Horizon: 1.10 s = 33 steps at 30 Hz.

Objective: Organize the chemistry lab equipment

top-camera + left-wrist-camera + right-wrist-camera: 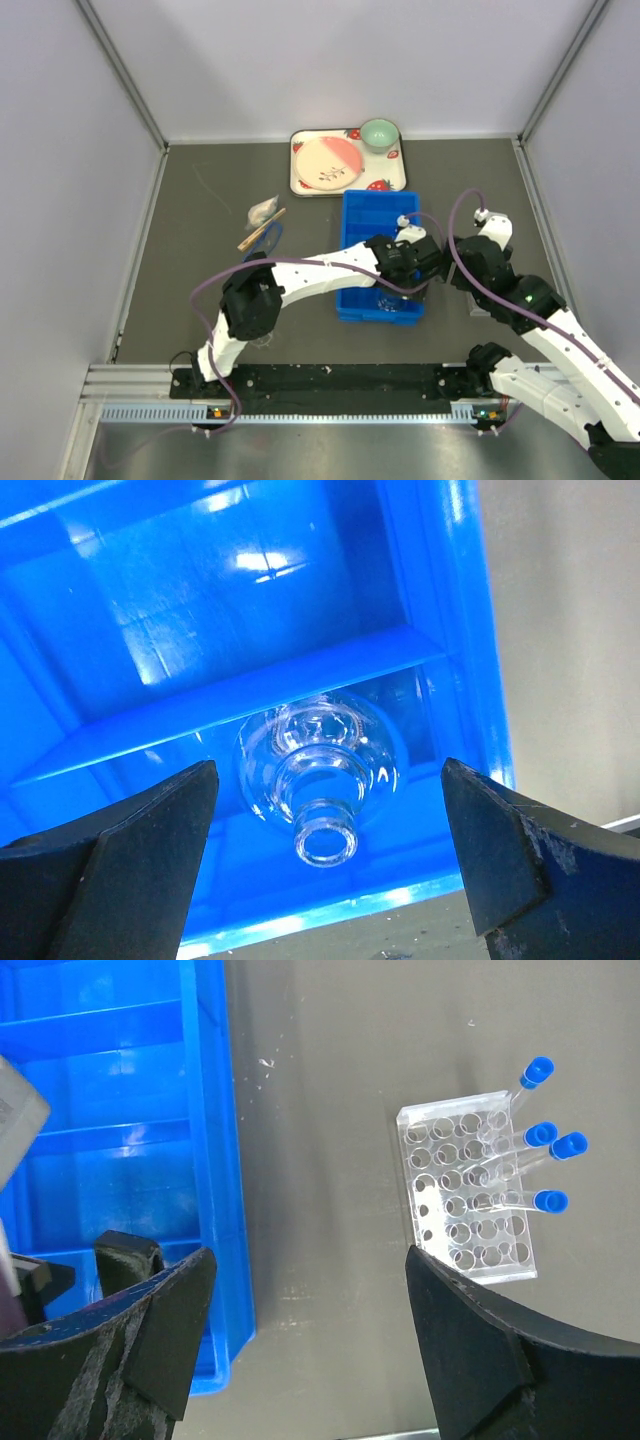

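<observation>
Sorting glassware into the bin looks to us like the step in hand. A small clear flask, round-bellied with a narrow neck, rests in an end compartment, and the left pincer hangs spread wide above it, touching nothing. The right pincer is likewise spread and empty over the matte grey table, between the glossy blue plastic bin and a clear rack pierced with round holes, where four thin blue-capped tubes lean. We judge the next move calls for lifting the left arm clear and fetching another piece. Smooth glass will want a gentle, centred grip.
</observation>
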Tool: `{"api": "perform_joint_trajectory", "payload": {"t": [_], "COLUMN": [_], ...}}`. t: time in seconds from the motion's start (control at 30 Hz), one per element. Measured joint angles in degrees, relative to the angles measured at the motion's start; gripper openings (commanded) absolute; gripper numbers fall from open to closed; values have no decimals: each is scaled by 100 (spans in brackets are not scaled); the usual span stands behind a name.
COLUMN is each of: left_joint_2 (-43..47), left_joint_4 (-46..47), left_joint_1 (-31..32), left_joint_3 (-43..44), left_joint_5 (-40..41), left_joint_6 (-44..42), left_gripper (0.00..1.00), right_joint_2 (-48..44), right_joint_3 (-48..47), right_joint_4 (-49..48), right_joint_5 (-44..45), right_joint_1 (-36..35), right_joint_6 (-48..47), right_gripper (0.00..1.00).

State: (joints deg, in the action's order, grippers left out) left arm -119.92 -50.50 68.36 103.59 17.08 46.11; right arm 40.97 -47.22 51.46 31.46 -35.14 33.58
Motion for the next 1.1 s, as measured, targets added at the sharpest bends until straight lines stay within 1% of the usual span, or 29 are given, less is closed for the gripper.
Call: {"api": "perform_joint_trajectory", "payload": {"t": [0.17, 0.33, 0.57, 0.63, 0.73, 0.87, 0.97, 1.03, 1.1], "left_joint_2": [317, 1084, 2184, 2527, 3106, 3834, 4422, 4767, 5163], "left_joint_4": [-50, -55, -131, -157, -170, -199, -249, -264, -310], "left_joint_1": [7, 37, -28, -125, -374, -859, -1237, -1473, -1733], "left_joint_3": [136, 254, 247, 17, -579, -1495, -2210, -2549, -2874], "left_joint_5": [177, 365, 734, 824, 857, 872, 868, 846, 811], "left_joint_6": [-315, -782, -1272, -1349, -1453, -1545, -1606, -1611, -1613], "left_gripper": [98, 98, 99, 99, 99, 99, 99, 99, 99], "right_joint_2": [83, 190, 446, 632, 870, 1084, 1423, 1720, 2070], "right_joint_3": [-2, -37, -673, -901, -1069, -1191, -1537, -1792, -2009], "right_joint_4": [-42, -101, -101, -157, -350, -588, -782, -970, -1187], "right_joint_5": [-9, -13, -177, -284, -573, -1191, -1727, -1989, -2238], "right_joint_1": [-7, -7, -7, -7, -7, -11, -55, -234, -557], "right_joint_6": [-7, -46, -133, -164, -214, -304, -365, -404, -448], "right_gripper": [80, 80, 80, 80, 80, 80, 80, 80, 79]}}
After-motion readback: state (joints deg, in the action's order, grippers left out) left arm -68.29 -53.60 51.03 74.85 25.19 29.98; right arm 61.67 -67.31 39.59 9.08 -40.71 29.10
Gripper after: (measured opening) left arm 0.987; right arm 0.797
